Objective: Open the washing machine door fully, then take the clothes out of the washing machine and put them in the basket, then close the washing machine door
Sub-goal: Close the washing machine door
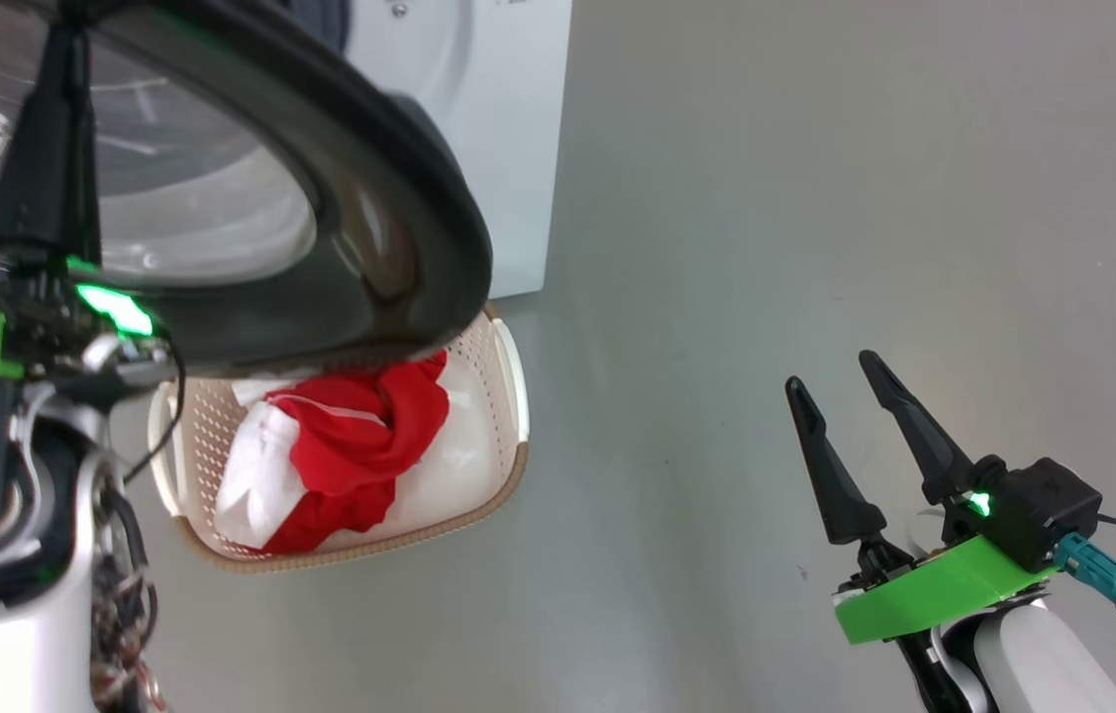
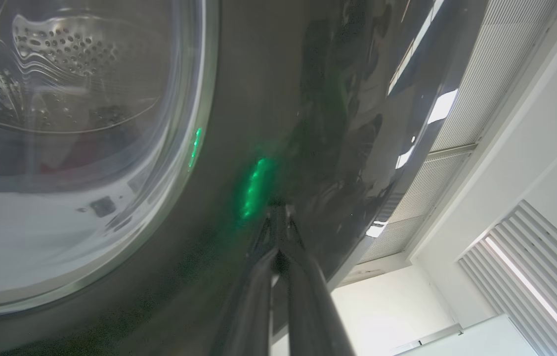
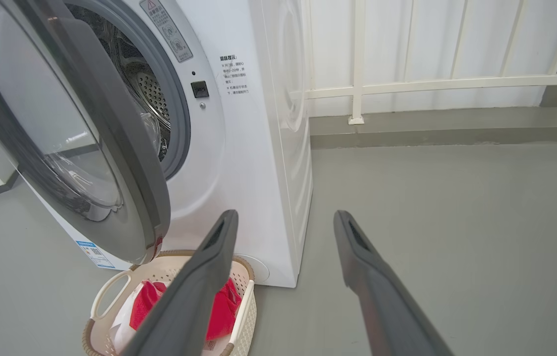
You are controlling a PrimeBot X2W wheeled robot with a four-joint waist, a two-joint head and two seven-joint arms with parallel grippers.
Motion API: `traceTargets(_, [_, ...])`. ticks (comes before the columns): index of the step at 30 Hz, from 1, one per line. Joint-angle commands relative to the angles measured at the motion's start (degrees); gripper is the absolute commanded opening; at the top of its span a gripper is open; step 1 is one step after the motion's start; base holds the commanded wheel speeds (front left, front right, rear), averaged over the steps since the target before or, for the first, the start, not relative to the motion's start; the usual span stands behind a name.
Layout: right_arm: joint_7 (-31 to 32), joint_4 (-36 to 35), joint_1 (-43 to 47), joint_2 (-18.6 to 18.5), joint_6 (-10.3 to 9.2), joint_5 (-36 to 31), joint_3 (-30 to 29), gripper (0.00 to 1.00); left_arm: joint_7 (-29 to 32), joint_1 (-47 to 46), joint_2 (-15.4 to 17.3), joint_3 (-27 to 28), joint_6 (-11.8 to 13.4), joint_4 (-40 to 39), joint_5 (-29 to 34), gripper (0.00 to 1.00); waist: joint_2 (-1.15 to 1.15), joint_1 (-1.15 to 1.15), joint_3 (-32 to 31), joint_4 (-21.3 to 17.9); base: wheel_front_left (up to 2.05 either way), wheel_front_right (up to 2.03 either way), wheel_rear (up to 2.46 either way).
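From the head camera, looking down: the washing machine door stands partly open, its glossy black rim hanging over the cream basket on the grey floor. The red and white clothes lie bunched inside the basket, beside the white washing machine. The left gripper reaches up against the door's outer face, its 2 fingers pressed together. The right gripper hovers well apart at lower right, fingers spread, holding nothing.

Along the left wrist: the left gripper, pinched to 1 point, touches the door on its black rim, beside the glass bowl.

Along the right wrist: the right gripper is spread and empty. The door sits ajar before the steel drum; its lower edge appears just above the basket holding the clothes.

Risks, as judgement: the closed tips could skid off the slick curved rim, leaving the door unlatched. The swinging door may clip the basket rim. Whether the drum is empty cannot be told.
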Motion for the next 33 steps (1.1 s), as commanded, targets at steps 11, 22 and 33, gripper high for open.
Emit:
traceTargets(11, [-0.4, -1.8, -1.9, -0.2, 0.35, -0.1, 1.4, 1.0, -0.6, -6.4, 3.7, 2.0, -2.2, 3.2, 1.6, 0.0, 0.0, 0.0, 2.7, -1.6, 0.0, 0.0, 0.0])
traceTargets(22, [-0.4, -0.9, -1.7, 0.0, 0.35, -0.3, 0.6, 1.0, 1.1, -3.0, 3.5, 1.0, -3.5, 2.7, 1.1, 1.0, 0.0, 0.0, 1.5, -0.6, 0.0, 0.0, 0.0])
traceTargets(33, [-0.4, -0.4, -1.3, 0.4, 0.35, -0.4, 0.4, 1.0, -0.9, 8.9, 8.1, -3.0, -5.6, -1.1, 12.9, 1.0, 0.0, 0.0, -2.0, 1.7, 0.0, 0.0, 0.0])
